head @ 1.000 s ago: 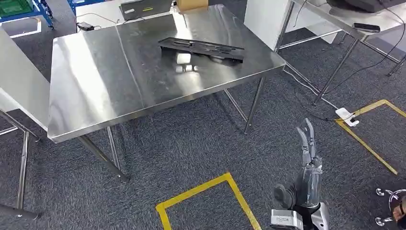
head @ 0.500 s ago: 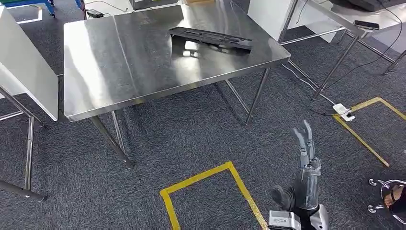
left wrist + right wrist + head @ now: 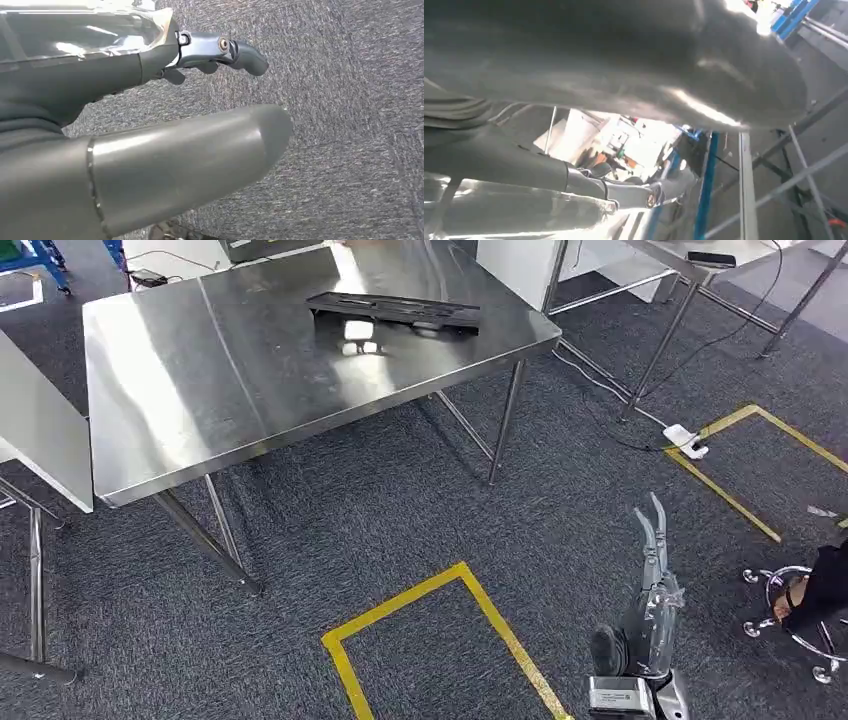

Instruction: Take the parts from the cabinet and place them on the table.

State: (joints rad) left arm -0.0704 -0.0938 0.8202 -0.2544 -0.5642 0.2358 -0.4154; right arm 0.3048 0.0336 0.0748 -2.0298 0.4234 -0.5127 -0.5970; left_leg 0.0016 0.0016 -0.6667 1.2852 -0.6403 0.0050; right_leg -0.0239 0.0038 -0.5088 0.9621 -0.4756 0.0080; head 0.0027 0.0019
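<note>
A long black part [image 3: 392,310] lies flat on the far right side of the steel table [image 3: 180,370]. My right hand [image 3: 650,590] is raised at the right, well short of the table, over the carpet. Its fingers [image 3: 655,535] point upward and hold nothing. In the right wrist view the same hand [image 3: 614,190] is empty, with its fingers stretched out. In the left wrist view my left hand [image 3: 165,125] hangs over grey carpet. Its thumb and fingers [image 3: 235,50] are apart, with nothing between them.
Yellow floor tape [image 3: 440,590] marks a box in front of me, and another taped box [image 3: 740,465] lies to the right. A white power strip [image 3: 685,438] and cables lie by a second table's legs [image 3: 650,340]. A person's dark sleeve [image 3: 825,585] and a chair base [image 3: 775,585] are at the right edge. A white panel [image 3: 35,430] stands at the left.
The whole picture has shifted, so the camera has moved; the table now sits further left in the picture. My right hand stays raised and empty. The part lies where it was on the table.
</note>
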